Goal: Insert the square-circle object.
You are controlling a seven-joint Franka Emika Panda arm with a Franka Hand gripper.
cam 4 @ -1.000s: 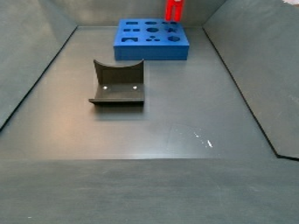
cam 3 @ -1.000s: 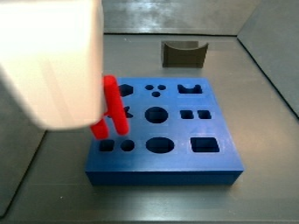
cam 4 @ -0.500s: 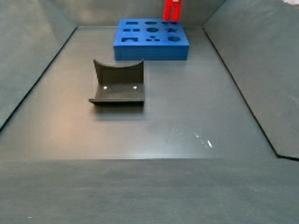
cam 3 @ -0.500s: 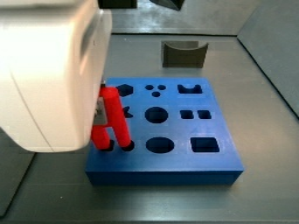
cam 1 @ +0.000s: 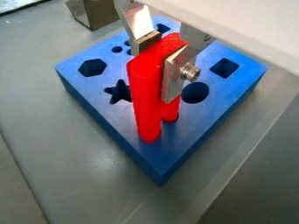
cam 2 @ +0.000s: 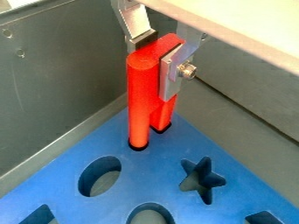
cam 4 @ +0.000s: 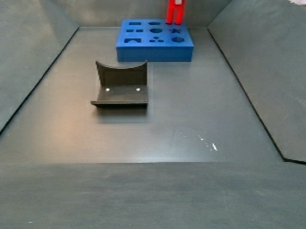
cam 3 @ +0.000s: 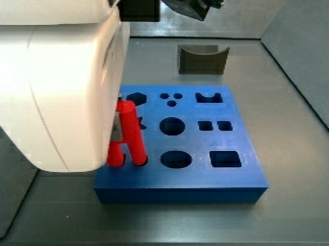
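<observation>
The square-circle object (cam 1: 149, 96) is a bright red two-pronged peg, held upright. My gripper (cam 1: 160, 59) is shut on its upper part in both wrist views (cam 2: 158, 54). The prongs' lower ends sit in two holes at a corner of the blue block (cam 1: 176, 157), next to its edge (cam 2: 140, 188). In a side view the peg (cam 3: 127, 139) stands at the block's near left corner (cam 3: 193, 187), and the white arm body (cam 3: 58, 86) hides the gripper. In a side view the peg (cam 4: 177, 11) shows at the block's far right (cam 4: 149, 49).
The dark grey curved holder (cam 3: 201, 58) stands behind the block; it lies mid-floor in a side view (cam 4: 120, 85). Grey walls close in the floor, one close beside the peg (cam 2: 59, 79). The block has several other shaped holes, among them a star (cam 2: 201, 175).
The gripper has moved down with the peg. The prongs' lower ends have gone from above the block into its corner holes.
</observation>
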